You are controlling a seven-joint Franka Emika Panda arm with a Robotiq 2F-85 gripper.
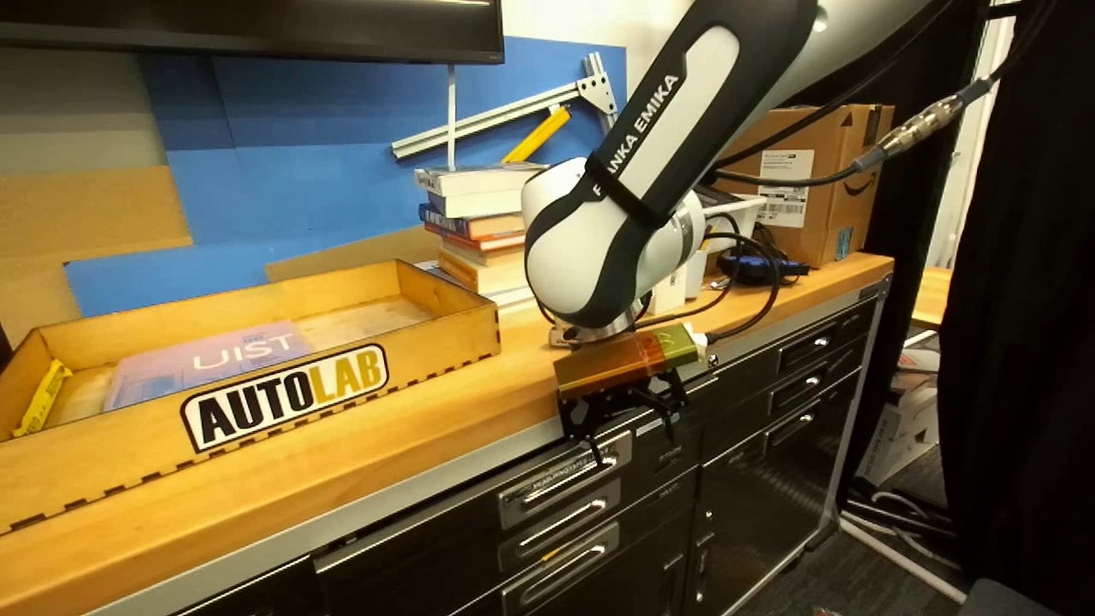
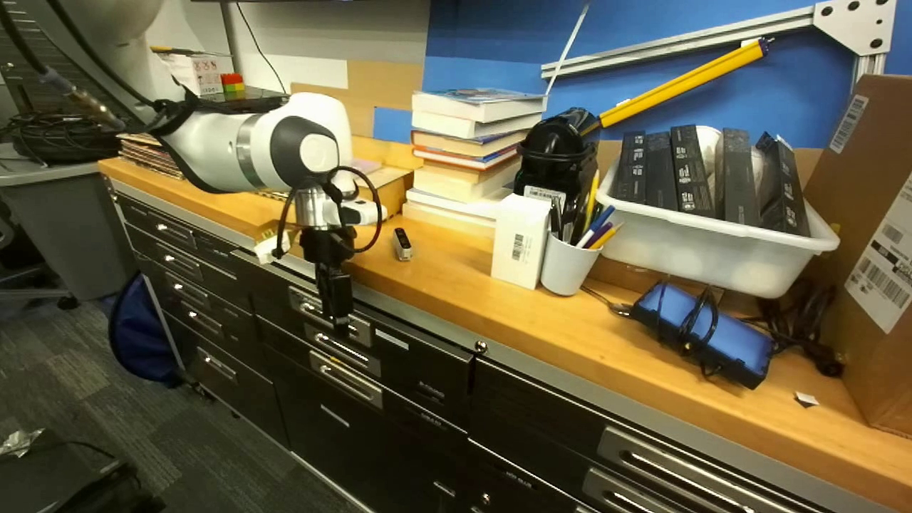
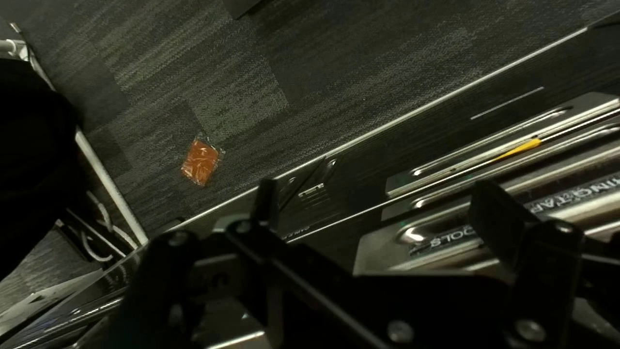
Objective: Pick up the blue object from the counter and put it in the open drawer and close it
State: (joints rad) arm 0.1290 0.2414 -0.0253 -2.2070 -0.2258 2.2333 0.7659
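The small cyan-blue block does not show in any view; it is hidden or out of view. The light wooden counter (image 1: pixel 479 415) runs over the dark metal drawer cabinet and also shows in an exterior view (image 2: pixel 449 285). The drawers look shut; the top drawer front (image 2: pixel 420 356) sits flush in the cabinet. My gripper (image 1: pixel 635 447) hangs in front of the counter's edge, pointing down by the top drawer's handle (image 1: pixel 565 479). It also shows in an exterior view (image 2: pixel 340 326). In the wrist view its fingers (image 3: pixel 382 213) are wide apart with nothing between them; the handles (image 3: pixel 426 237) lie beyond.
A wooden AUTOLAB tray (image 1: pixel 445 329) and a book stack (image 2: pixel 470 142) stand on the counter. Also there are a small black-and-silver thing (image 2: pixel 402 244), a white box (image 2: pixel 519 239), a pen cup (image 2: pixel 568 267), a white bin (image 2: pixel 712 242) and a blue device with cables (image 2: pixel 702 331).
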